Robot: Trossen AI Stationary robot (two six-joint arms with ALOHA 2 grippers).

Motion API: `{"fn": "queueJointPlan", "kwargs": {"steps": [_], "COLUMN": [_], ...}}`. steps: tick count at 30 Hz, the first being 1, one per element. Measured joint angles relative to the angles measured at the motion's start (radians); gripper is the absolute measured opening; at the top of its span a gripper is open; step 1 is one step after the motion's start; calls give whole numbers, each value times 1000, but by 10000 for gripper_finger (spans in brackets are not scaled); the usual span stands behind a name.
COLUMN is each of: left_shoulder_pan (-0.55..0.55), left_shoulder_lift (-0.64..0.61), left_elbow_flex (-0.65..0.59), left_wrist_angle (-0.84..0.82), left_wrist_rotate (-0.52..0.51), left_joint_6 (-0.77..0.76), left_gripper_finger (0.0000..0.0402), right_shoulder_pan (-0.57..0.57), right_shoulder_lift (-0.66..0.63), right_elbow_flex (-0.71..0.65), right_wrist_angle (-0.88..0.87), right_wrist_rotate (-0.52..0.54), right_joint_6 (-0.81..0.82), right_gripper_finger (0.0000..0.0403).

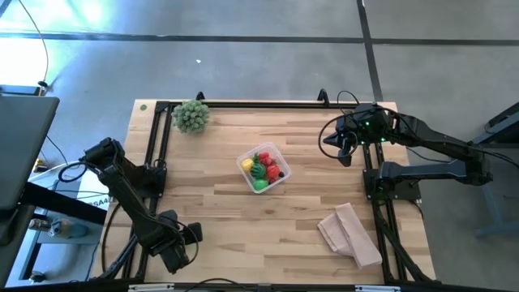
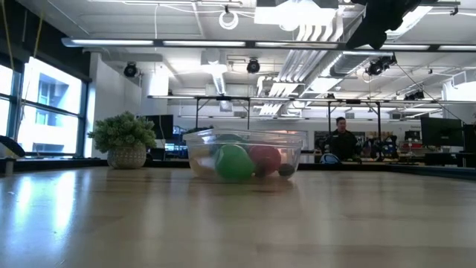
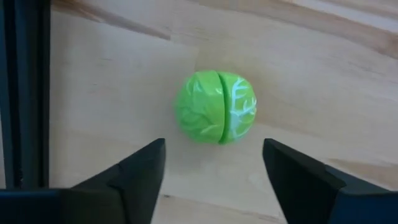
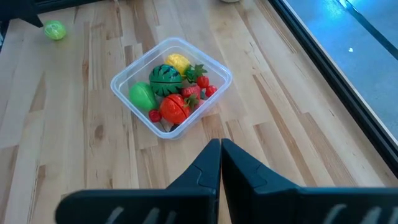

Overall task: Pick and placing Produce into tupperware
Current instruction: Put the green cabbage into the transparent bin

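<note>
The clear tupperware (image 1: 263, 168) stands mid-table and holds several toy fruits and vegetables (image 4: 169, 90), red, green and yellow; it also shows in the low view (image 2: 244, 156). A green toy cabbage (image 3: 216, 107) rests on the wood near the table's near left corner; it also shows in the right wrist view (image 4: 55, 30). My left gripper (image 3: 214, 155) is open above it, pointing down, with one finger on either side and no touch. In the high view my left gripper (image 1: 180, 247) hides the cabbage. My right gripper (image 4: 221, 146) is shut and empty, raised at the far right (image 1: 345, 152).
A pale-green spiky ball plant (image 1: 191, 116) stands at the far left corner. A tan folded cloth (image 1: 350, 234) lies near the right front. Black frame rails (image 1: 154, 138) run along the table's left, far and right sides. A person (image 2: 341, 141) stands far off in the room.
</note>
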Motion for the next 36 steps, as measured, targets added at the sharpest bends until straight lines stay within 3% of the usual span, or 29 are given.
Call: {"fn": "queueJointPlan", "kwargs": {"steps": [5, 12, 36], "left_shoulder_pan": [0, 1, 1], "left_shoulder_lift": [-1, 49, 138], "left_elbow_flex": [0, 0, 0], "left_wrist_angle": [-3, -3, 10], "left_wrist_rotate": [-16, -10, -24], "left_joint_6": [2, -5, -9], "left_gripper_finger": [306, 339, 344], "right_shoulder_pan": [0, 0, 0], "right_shoulder_lift": [0, 0, 0], "right_elbow_flex": [0, 0, 0], "right_wrist_angle": [1, 1, 1], "right_wrist_rotate": [0, 0, 0], "right_joint_6": [0, 0, 0], "right_gripper_finger": [4, 4, 4]}}
